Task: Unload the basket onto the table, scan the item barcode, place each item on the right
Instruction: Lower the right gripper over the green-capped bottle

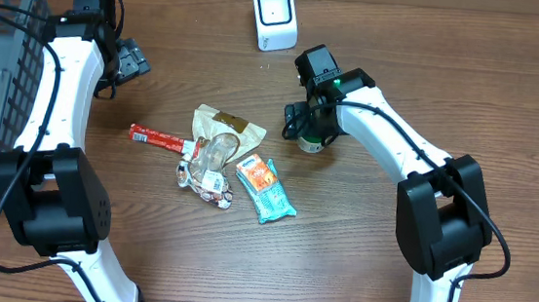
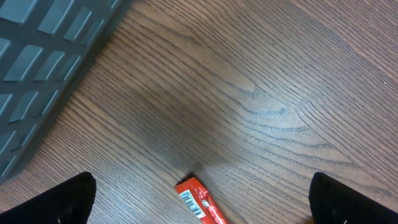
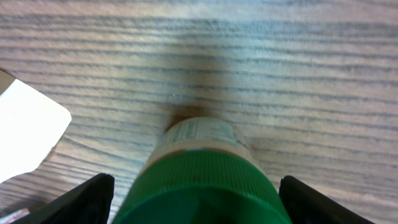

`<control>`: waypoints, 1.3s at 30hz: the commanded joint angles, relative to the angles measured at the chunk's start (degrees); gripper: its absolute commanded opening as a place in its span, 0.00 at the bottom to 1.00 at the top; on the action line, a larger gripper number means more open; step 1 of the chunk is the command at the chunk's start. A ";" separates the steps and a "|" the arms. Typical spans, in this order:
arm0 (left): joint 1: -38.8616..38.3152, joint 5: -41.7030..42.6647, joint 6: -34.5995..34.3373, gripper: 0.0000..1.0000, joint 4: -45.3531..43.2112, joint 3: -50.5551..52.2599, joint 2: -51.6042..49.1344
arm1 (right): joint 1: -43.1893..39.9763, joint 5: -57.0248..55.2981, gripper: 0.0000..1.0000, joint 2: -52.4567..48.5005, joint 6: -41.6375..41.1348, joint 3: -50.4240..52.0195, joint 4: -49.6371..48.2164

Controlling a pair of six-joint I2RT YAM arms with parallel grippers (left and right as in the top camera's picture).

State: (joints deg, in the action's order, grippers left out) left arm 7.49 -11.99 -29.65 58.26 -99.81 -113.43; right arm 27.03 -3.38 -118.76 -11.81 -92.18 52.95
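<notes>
Right wrist view: the small upright bottle with a ribbed green plastic cap (image 3: 199, 180) stands at bottom centre on the wooden table (image 3: 298, 68). The right gripper (image 3: 198, 199) straddles its cap; whether it grips, I cannot tell. Probably light, rigid and slick, so grip the ribbed cap squarely. The left gripper (image 2: 200, 194) gapes empty.

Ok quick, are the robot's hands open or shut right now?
Left gripper: open, holding nothing.
Right gripper: around the green-capped bottle; cannot tell if it grips.
</notes>
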 commanded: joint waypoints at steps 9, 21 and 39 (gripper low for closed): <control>-0.37 0.24 -0.37 1.00 -0.07 -1.27 0.31 | -0.15 -4.59 0.59 2.51 0.72 -0.81 5.18; -0.37 0.22 -0.37 1.00 -0.07 -1.27 0.31 | -1.44 -4.04 0.61 4.00 -0.24 -0.87 16.15; -0.37 0.24 -0.37 1.00 -0.07 -1.27 0.31 | -8.37 -0.74 0.89 4.26 -0.20 -0.83 17.86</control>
State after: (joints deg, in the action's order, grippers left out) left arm 7.49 -11.99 -29.65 58.24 -99.81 -113.43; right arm 18.83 -4.78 -117.34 -11.86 -92.20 70.76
